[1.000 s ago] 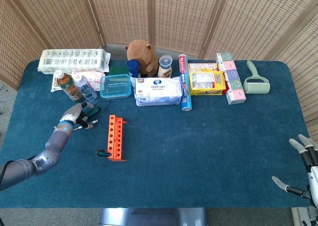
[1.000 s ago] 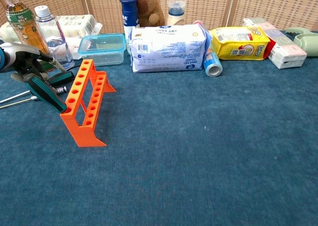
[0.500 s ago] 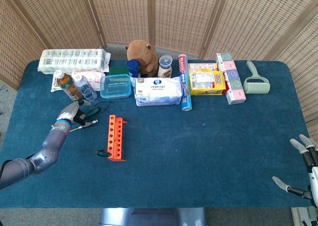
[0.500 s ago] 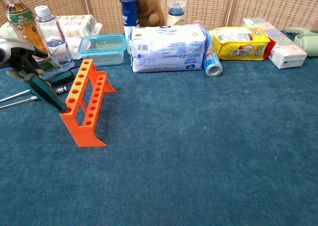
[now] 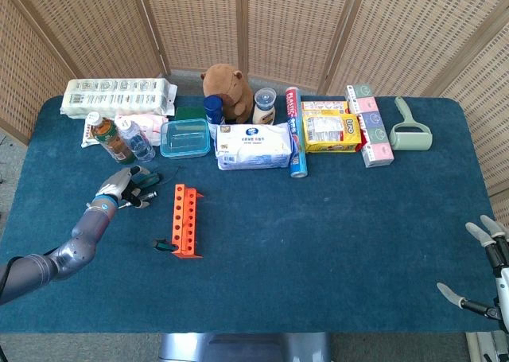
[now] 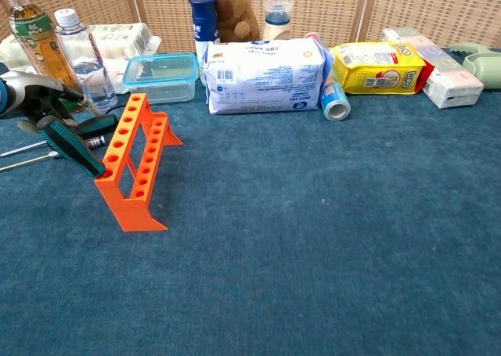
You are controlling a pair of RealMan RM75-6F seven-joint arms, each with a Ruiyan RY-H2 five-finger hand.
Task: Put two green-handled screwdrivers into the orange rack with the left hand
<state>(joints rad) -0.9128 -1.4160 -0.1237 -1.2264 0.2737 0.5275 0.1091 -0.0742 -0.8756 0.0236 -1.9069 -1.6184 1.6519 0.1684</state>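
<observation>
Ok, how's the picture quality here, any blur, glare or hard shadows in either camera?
Head view: even, soft light, no glare, everything sharp down to the orange rack; the right hand is cut off by the frame's corner. Chest view: sharp on the rack, faint soft shadows under it; the left hand is cropped at the left edge, and the table looks a little grainy up close.

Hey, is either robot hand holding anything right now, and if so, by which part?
The right hand holds nothing, its fingers apart. The left hand is down among the screwdrivers beside the orange rack; whether it grips one cannot be told.
</observation>
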